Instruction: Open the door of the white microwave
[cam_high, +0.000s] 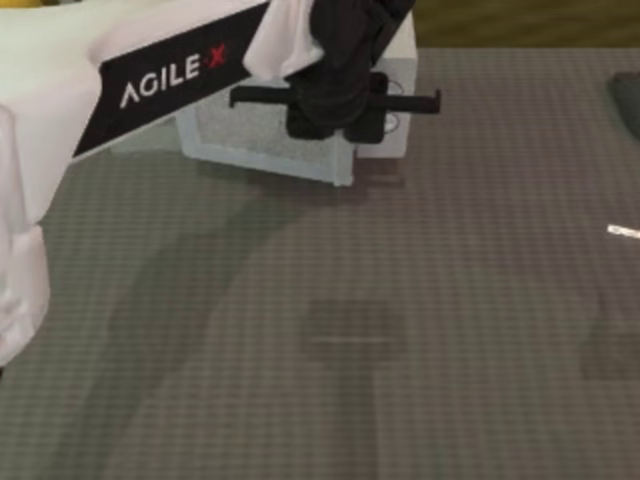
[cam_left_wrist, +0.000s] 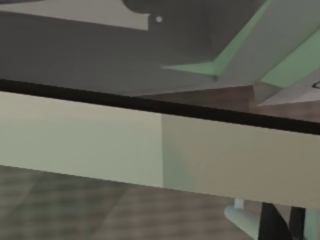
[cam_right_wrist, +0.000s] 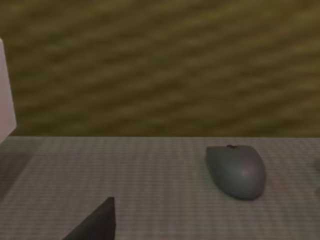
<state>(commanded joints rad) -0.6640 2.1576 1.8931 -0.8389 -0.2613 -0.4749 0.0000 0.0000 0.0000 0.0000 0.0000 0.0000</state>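
Observation:
The white microwave (cam_high: 402, 62) stands at the table's far edge, a little left of centre. Its door (cam_high: 262, 142), with the grey speckled window, stands swung partly out, its free edge nearer than the knob panel. My left gripper (cam_high: 335, 108) reaches over the microwave's front. In the left wrist view the door (cam_left_wrist: 100, 145) is a pale band with the dark oven cavity behind it. The pale bar handle (cam_left_wrist: 242, 218) runs into the dark fingers (cam_left_wrist: 271, 224), which are shut on it. A dark part of my right gripper (cam_right_wrist: 100, 222) hangs over the table.
A grey computer mouse (cam_right_wrist: 236, 171) lies on the table in front of my right gripper, and shows at the top view's right edge as the mouse (cam_high: 630, 100). An olive wall rises behind the table.

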